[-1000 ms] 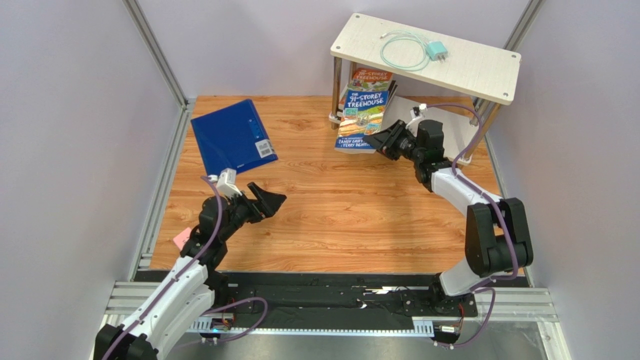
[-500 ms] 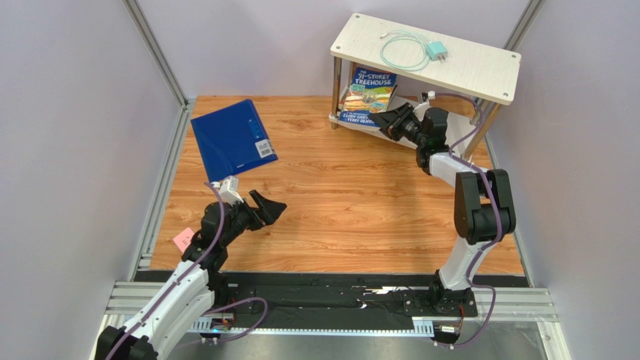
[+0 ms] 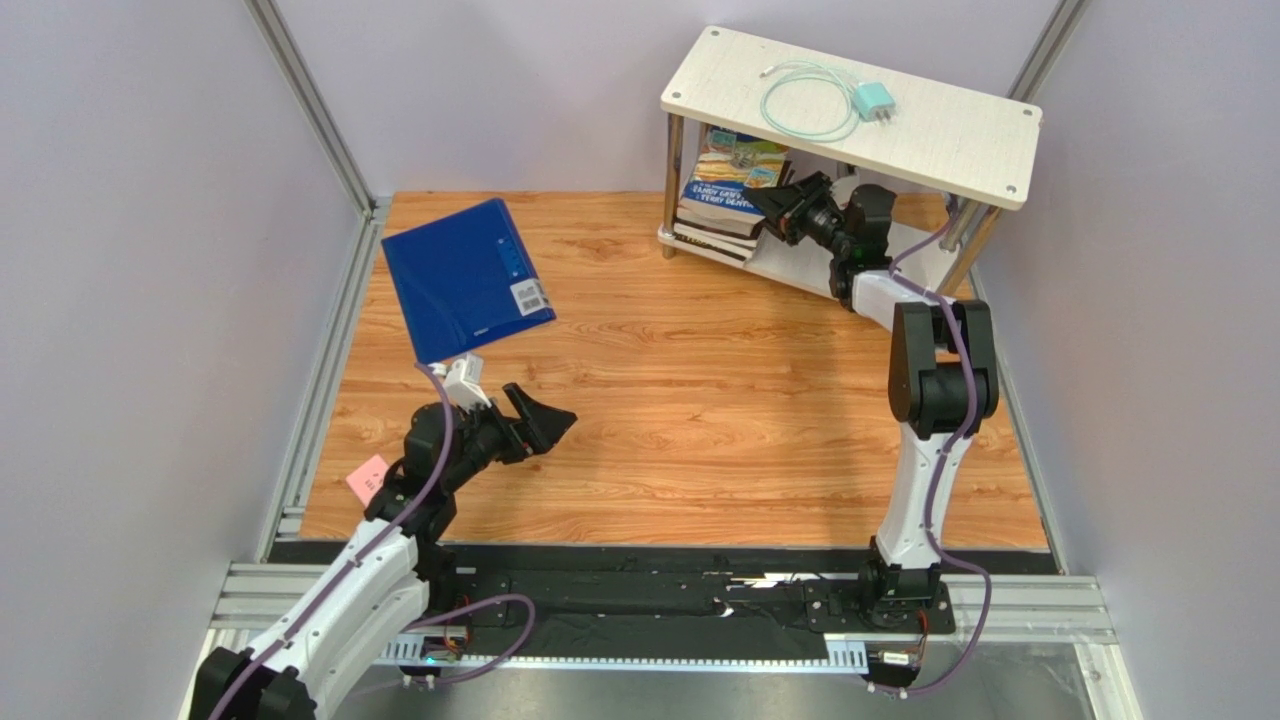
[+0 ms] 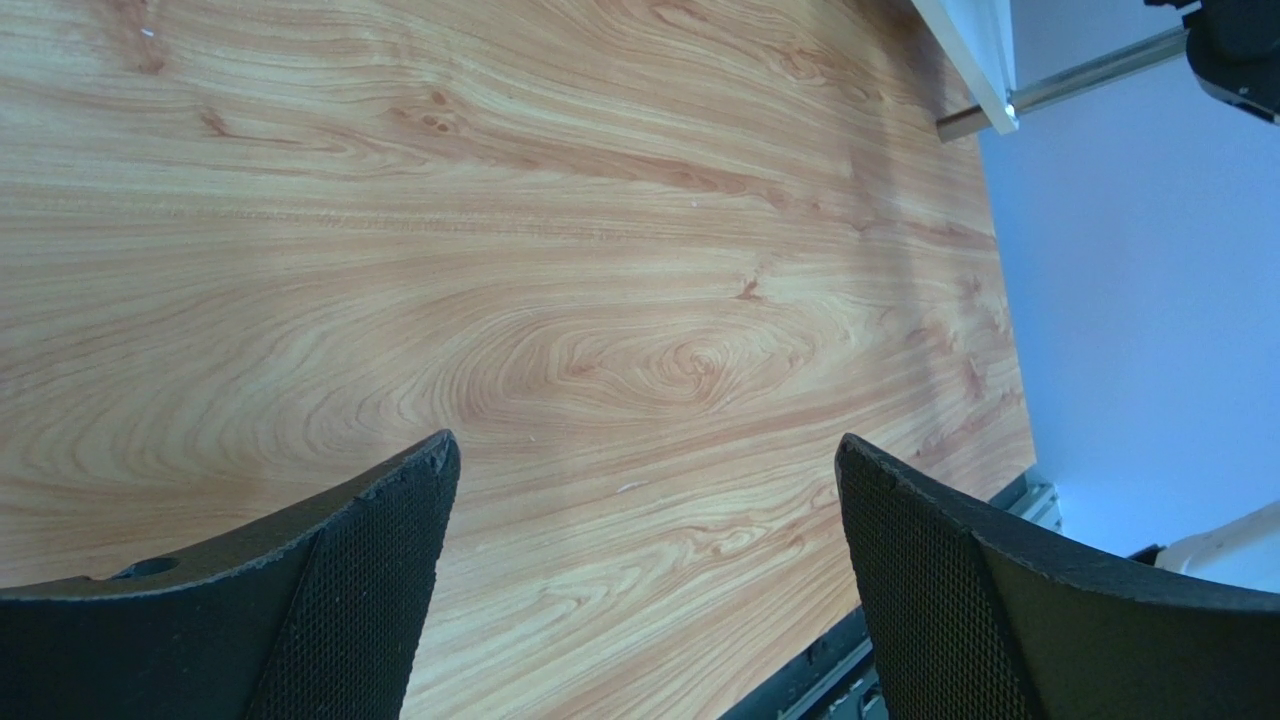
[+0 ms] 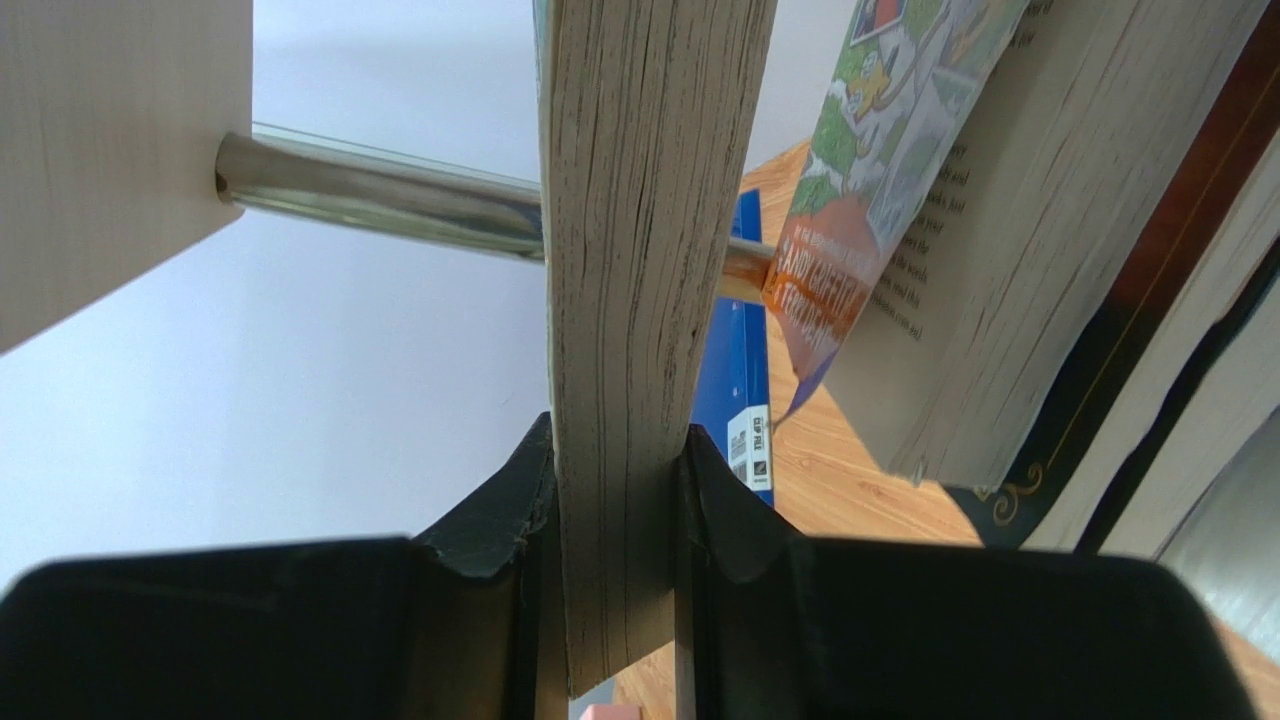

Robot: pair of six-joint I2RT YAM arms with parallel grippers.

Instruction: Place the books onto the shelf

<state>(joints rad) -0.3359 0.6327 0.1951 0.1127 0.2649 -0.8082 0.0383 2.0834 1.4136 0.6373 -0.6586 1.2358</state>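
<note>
The shelf stands at the far right with a stack of books on its lower tier. My right gripper reaches under the top board, shut on a blue Treehouse book held just above that stack. In the right wrist view the right gripper pinches the held book's page edge. The other books lean to its right, and a metal post crosses behind. My left gripper hovers open over the table, far from the shelf. The left wrist view shows the left gripper holding nothing.
A plain blue folder lies on the wood table at the far left. A teal cable and charger rest on the shelf's top board. A pink note sits by the left edge. Grey walls close in both sides.
My right arm has carried the blue Treehouse book from in front of the shelf into its lower tier, under the top board. The left arm has hardly moved.
</note>
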